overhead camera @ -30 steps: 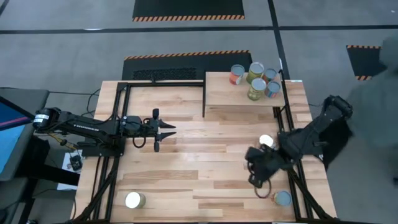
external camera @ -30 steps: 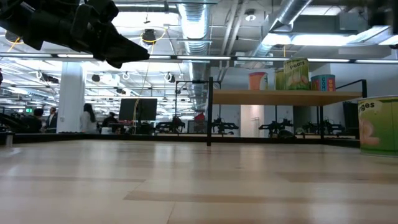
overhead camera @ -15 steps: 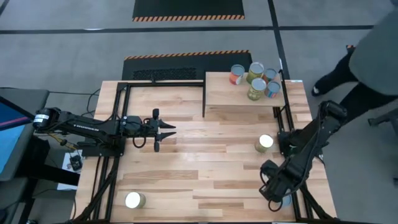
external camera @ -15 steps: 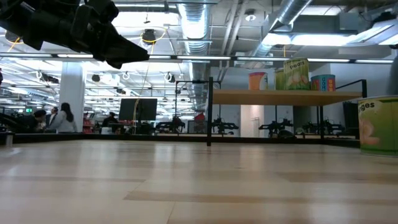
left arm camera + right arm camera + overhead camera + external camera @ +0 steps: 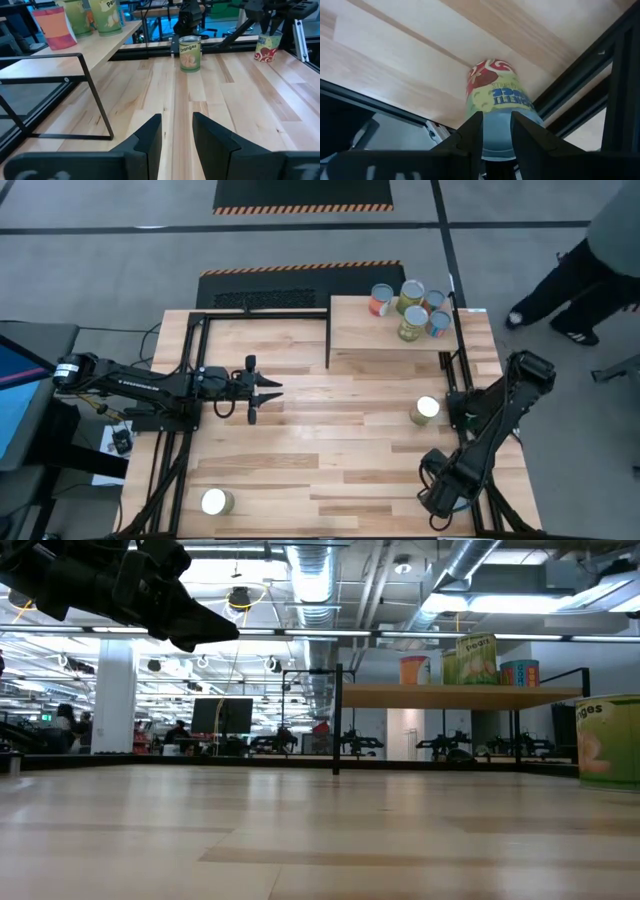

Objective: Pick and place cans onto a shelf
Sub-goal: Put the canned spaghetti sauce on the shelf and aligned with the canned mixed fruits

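Note:
The shelf (image 5: 385,335) stands at the table's far right and bears several cans (image 5: 408,310) at its far right corner. A green can (image 5: 425,410) stands on its base on the table near the right edge, and another can (image 5: 216,502) stands at the near left. My right gripper (image 5: 497,130) is open at the near right corner and points down over a red, yellow and blue can (image 5: 492,95); its fingers stand over the can's lid. My left gripper (image 5: 177,135) hangs open above the table's left middle, with nothing between its fingers.
Black frame rails (image 5: 465,380) run along the table's sides and around the shelf. A person (image 5: 600,260) walks on the floor beyond the table's right edge. The planks between the two arms (image 5: 330,430) are free.
My right gripper has gone from the table's right middle toward the near right corner and now stands over the can there. The person beyond the right edge has walked on. My left arm has kept still.

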